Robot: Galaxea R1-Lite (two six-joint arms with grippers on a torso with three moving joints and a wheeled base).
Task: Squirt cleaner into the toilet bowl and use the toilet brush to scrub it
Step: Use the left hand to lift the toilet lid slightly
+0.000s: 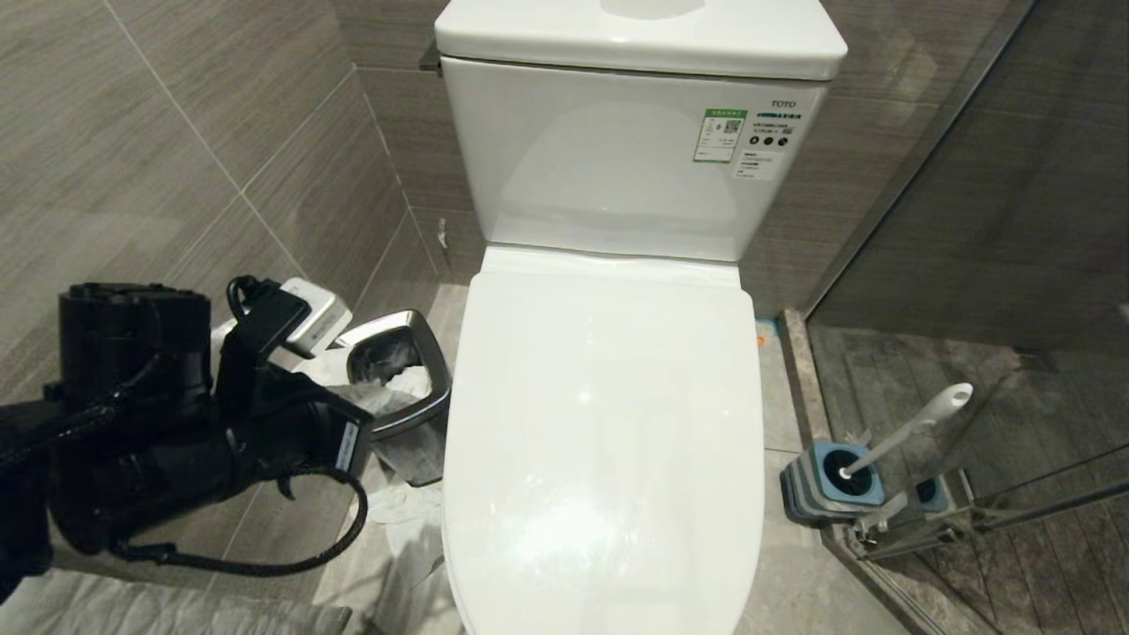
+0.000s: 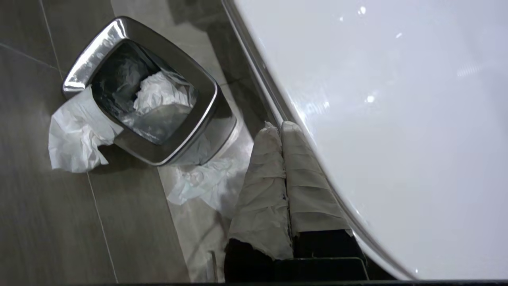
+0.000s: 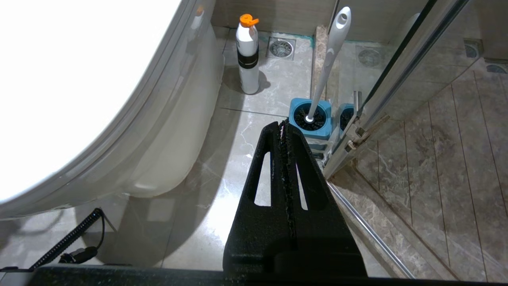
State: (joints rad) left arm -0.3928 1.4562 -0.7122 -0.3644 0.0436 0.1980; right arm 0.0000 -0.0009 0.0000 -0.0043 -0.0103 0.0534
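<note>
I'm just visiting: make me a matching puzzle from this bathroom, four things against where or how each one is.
Things:
1. white toilet lid
2. long white-grey toilet brush
3. small square steel bin
4. white bottle with orange cap

States:
A. holds crumpled paper
B. stands upright on the floor tiles
C. closed
D. sits in a blue holder

Pairs: 1-C, 2-D, 3-A, 4-B

We stand on a grey tiled floor (image 1: 798, 591). Directly on it rest the toilet bowl (image 1: 604, 459), a steel bin (image 2: 151, 91) with crumpled tissue (image 2: 73, 139) beside it, a blue brush holder (image 3: 311, 121), and a white bottle (image 3: 248, 59).
</note>
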